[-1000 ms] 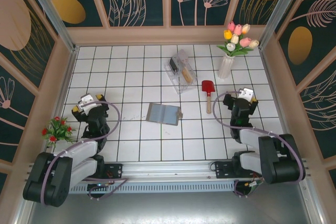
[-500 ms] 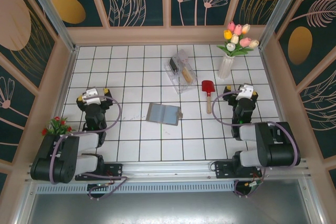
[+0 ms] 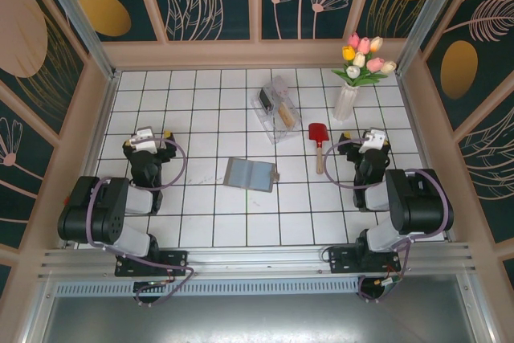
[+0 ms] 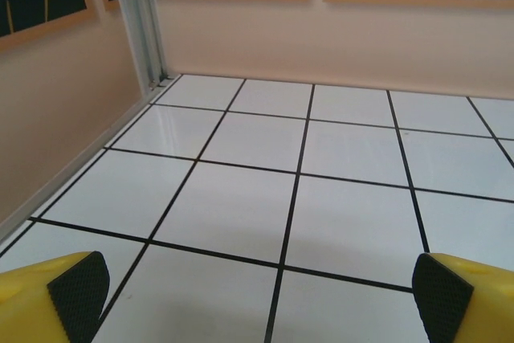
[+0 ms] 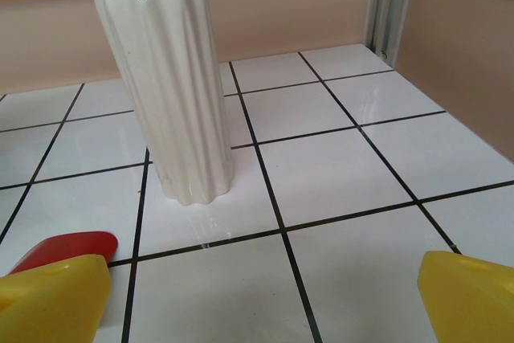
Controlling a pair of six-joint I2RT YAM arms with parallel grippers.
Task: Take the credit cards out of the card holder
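- Plainly, in the top external view the task is at its very start. The card holder (image 3: pixel 250 174) lies unfolded flat on the tiles near the middle of the table. It sits between the two arms and well apart from both. Whether the credit cards sit in its pockets is too small to tell. I judge that all of the removing is left to do.
- In the same view, the left gripper (image 3: pixel 145 136) hangs over the tiles at the left side. The right gripper (image 3: pixel 372 140) is at the right side, near a red scoop (image 3: pixel 318 136). Neither touches anything.
- As for the room in that view, the tiled table (image 3: pixel 201 102) is white with dark grout lines.
  - A clear plastic box (image 3: pixel 275 108) lies beyond the holder.
  - A white vase (image 3: pixel 345 102) of tulips (image 3: pixel 363 58) stands at the far right.
  - A small red-flowered plant (image 3: pixel 87 197) sits at the left edge, mostly hidden by the left arm.
  - Beige walls (image 3: pixel 257 54) rise into dark panels painted with gold and leaf shapes.
- From the left wrist view, the left gripper (image 4: pixel 259 291) has its yellow, black-padded fingers spread wide with nothing between them. Bare glossy tiles run ahead to the beige wall and a metal post (image 4: pixel 143 22) in the corner.
- From the right wrist view, the right gripper (image 5: pixel 263 299) is likewise spread wide and empty. The white vase (image 5: pixel 181 94) stands upright ahead and to the left. The red scoop (image 5: pixel 68 245) shows its blade just beside the left finger, and another metal post (image 5: pixel 391 2) marks the far right corner.
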